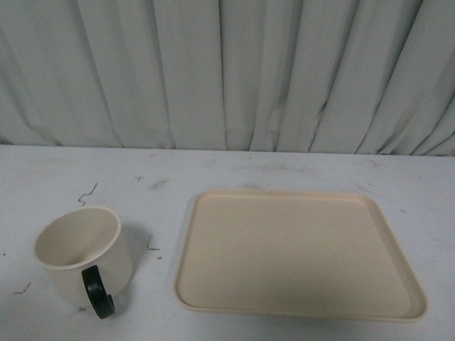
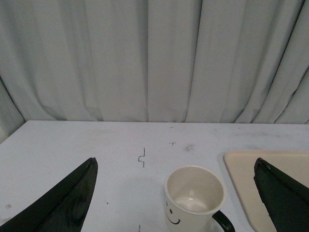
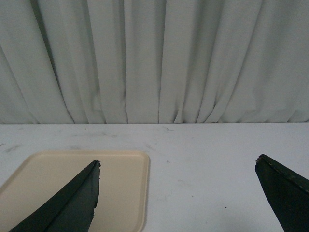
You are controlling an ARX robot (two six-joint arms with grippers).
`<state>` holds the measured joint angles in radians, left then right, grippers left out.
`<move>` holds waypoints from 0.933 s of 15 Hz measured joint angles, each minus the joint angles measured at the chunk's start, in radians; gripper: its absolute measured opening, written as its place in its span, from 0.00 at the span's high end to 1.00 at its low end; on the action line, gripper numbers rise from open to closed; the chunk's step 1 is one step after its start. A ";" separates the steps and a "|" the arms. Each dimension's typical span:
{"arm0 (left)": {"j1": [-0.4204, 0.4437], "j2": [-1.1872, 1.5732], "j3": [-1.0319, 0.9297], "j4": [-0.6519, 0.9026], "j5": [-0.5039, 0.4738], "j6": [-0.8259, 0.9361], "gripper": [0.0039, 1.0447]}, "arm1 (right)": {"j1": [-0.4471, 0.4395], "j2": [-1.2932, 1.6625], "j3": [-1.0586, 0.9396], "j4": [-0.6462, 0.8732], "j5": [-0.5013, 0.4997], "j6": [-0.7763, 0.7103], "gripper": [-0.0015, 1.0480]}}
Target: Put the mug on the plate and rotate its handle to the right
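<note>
The cream mug [image 1: 82, 252] stands upright on the white table, left of the plate [image 1: 298, 249], its black handle [image 1: 97, 291] facing the near edge. Neither arm shows in the front view. In the left wrist view the mug [image 2: 193, 200] sits ahead between the wide-open black fingers [image 2: 63, 203] of my left gripper [image 2: 176, 166], smiley face toward the camera, handle [image 2: 223, 223] at its lower right, plate edge [image 2: 241, 179] beside it. My right gripper [image 3: 177, 164] is open and empty above bare table, one finger over the plate [image 3: 53, 179].
A white pleated curtain [image 1: 227, 71] closes off the far side of the table. Small dark scuff marks [image 1: 87, 193] dot the tabletop. The plate is empty.
</note>
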<state>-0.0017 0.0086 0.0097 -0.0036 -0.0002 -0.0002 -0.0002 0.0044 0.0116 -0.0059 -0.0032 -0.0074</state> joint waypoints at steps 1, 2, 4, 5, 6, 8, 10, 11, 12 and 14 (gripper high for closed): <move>0.000 0.000 0.000 0.000 0.000 0.000 0.06 | 0.000 0.000 0.000 0.000 0.000 0.000 0.06; 0.000 0.000 0.000 0.000 0.000 0.000 0.06 | 0.000 0.000 0.000 0.000 0.000 0.000 0.06; 0.000 0.000 0.000 0.000 0.000 0.000 0.06 | 0.000 0.000 0.000 0.000 0.000 0.000 0.06; 0.000 0.000 0.000 0.000 0.000 0.000 0.06 | 0.000 0.000 0.000 0.000 0.000 0.000 0.06; 0.000 0.000 0.000 0.000 0.000 0.000 0.06 | 0.000 0.000 0.000 0.000 0.000 0.000 0.06; 0.021 0.010 0.009 -0.063 0.045 0.000 0.06 | 0.000 0.000 0.000 0.000 0.000 0.000 0.06; -0.004 0.212 0.088 -0.053 0.046 0.016 0.06 | 0.000 0.000 0.000 0.000 0.002 0.000 0.06; -0.023 0.365 0.150 0.024 0.049 0.036 0.06 | 0.000 0.000 0.000 0.001 0.003 0.000 0.06; -0.019 0.521 0.227 0.043 0.049 0.041 0.06 | 0.000 0.000 0.000 0.001 0.003 0.000 0.06; -0.023 0.776 0.355 0.067 0.130 0.035 0.06 | 0.000 0.000 0.000 0.001 0.003 0.000 0.06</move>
<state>-0.0246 0.7845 0.3649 0.0635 0.1295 0.0353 -0.0002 0.0044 0.0116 -0.0051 -0.0006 -0.0074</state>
